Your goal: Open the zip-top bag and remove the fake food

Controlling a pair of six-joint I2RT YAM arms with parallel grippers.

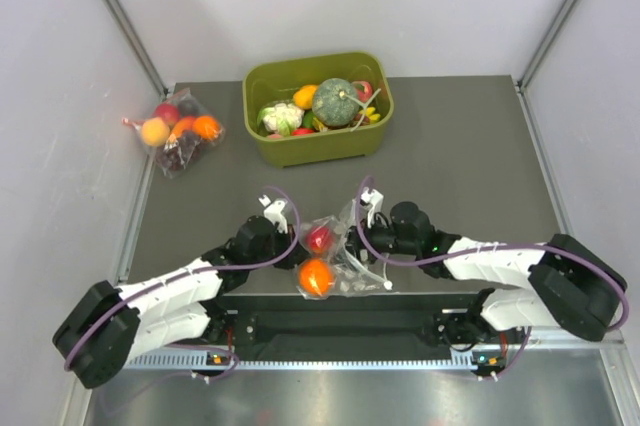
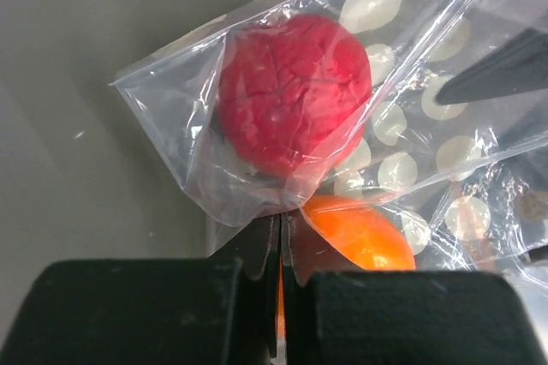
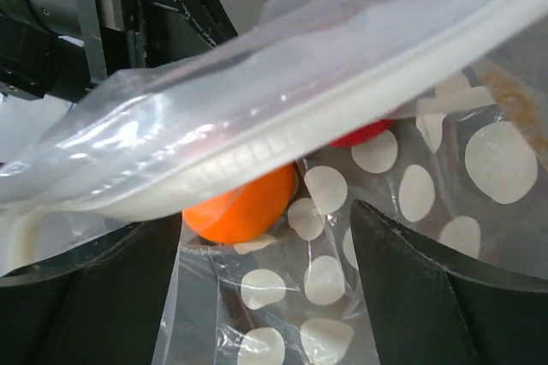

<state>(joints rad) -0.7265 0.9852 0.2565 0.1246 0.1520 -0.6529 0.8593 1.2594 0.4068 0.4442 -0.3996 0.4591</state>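
The zip-top bag [image 1: 345,261], clear with white dots, lies at the near middle of the table between my two grippers. A red round fruit [image 1: 320,238] and an orange round fruit [image 1: 316,277] are inside it. My left gripper [image 2: 286,226] is shut on a fold of the bag's plastic, just below the red fruit [image 2: 295,91] and beside the orange fruit [image 2: 364,232]. My right gripper [image 3: 265,288] is open, with dotted plastic between its fingers and the white zip strip [image 3: 342,116] crossing above them. The orange fruit [image 3: 244,206] shows under the strip. A dark green pumpkin [image 1: 336,101] sits in the green tub.
The green tub [image 1: 320,149] stands at the back middle with a white cauliflower [image 1: 282,116] and other toy produce. A smaller dotless clear bag [image 1: 180,133] of fruit lies at the back left. Grey walls close in both sides.
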